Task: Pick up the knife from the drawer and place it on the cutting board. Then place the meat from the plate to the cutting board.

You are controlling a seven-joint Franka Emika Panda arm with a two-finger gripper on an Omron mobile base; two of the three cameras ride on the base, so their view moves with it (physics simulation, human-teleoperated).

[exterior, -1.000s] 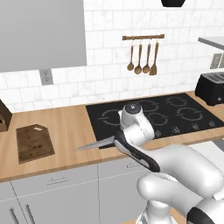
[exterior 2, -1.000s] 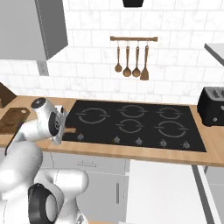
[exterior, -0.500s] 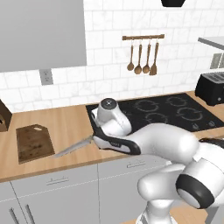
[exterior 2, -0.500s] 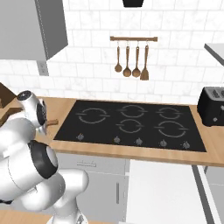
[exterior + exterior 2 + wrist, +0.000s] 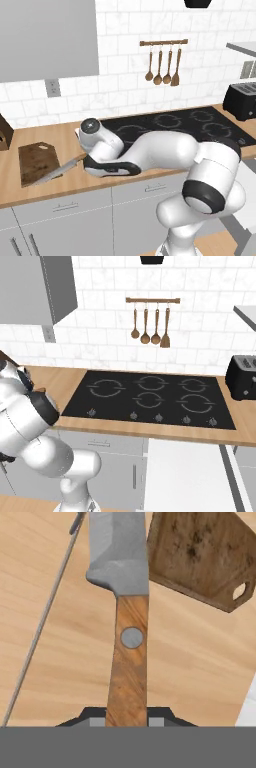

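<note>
**Knife held over the counter beside the cutting board**

The wooden counter (image 5: 60,135) serves as the reference surface. The white arm (image 5: 165,150) reaches from the right across its front edge, bending low over the wood. On the counter behind the arm lies the black hob (image 5: 175,125), and at the far right stands a dark toaster (image 5: 242,100). Above the hob, on the tiled wall, four wooden utensils hang from a rail (image 5: 162,43). The dark-brown cutting board (image 5: 36,161) lies flat on the counter to the left of the arm; its handle tab points toward the wall. The gripper (image 5: 85,161) hovers over the counter just right of the board, its jaws closed narrowly on the handle of the knife (image 5: 57,171). The knife extends leftward from the gripper, its blade tip reaching toward the board's front left corner. In the hand view the knife (image 5: 122,587) has a wooden handle with a single grey rivet, and the cutting board (image 5: 200,554) appears beside the blade.
</note>
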